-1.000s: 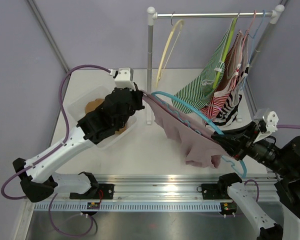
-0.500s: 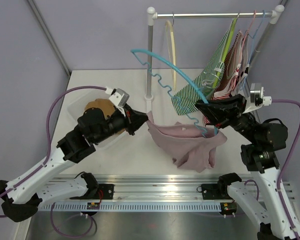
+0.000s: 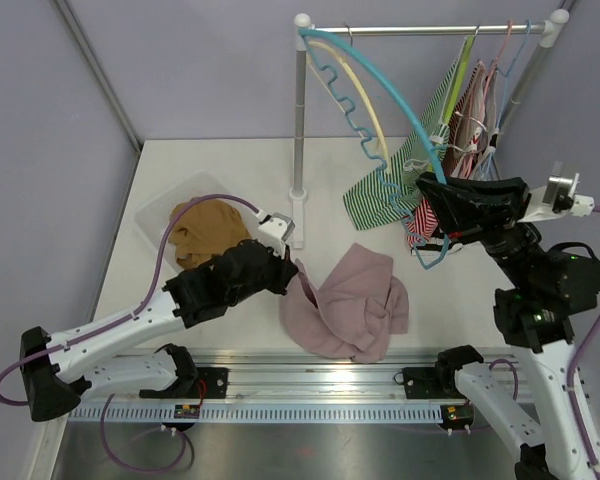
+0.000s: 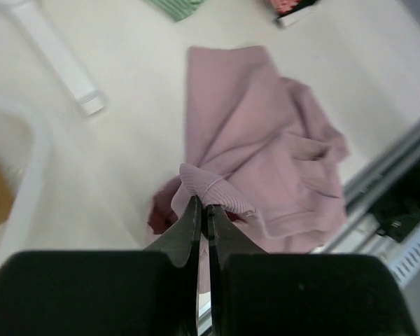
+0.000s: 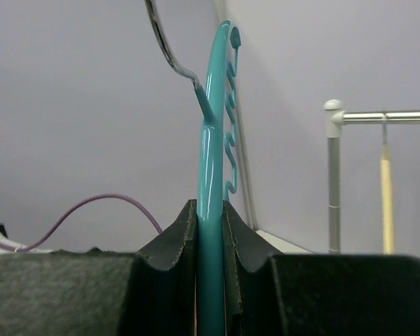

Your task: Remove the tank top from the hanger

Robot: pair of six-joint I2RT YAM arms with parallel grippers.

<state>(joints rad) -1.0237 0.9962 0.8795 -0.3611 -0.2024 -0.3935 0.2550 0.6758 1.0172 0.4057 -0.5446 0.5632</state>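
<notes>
Top external view: my left tool [image 3: 291, 270] is pinched tight on a fold of the pink tank top [image 3: 352, 305]. The tank top lies crumpled on the surface [image 3: 230, 165] and spreads out to the right of that tool. From the left wrist, my left tool [image 4: 202, 208] has its tips pressed together on a ribbed edge of the tank top [image 4: 266, 154]. That edge is lifted slightly, and the rest of the cloth lies flat ahead of the tool.

My right tool [image 3: 432, 207] is clamped narrowly on the teal hanger [image 3: 380, 85]. The hanger rises up and to the left from the tool, its far end near the top of the rack post [image 3: 300, 110]. From the right wrist, the hanger [image 5: 213, 105] stands upright between the pads of my right tool [image 5: 210, 213]. The tank top is well apart from the hanger, below and left of my right tool.

Behind my left tool sits a clear bin [image 3: 152, 215] holding a brown garment [image 3: 205, 228]. Striped garments [image 3: 380, 190] hang just beside my right tool.
</notes>
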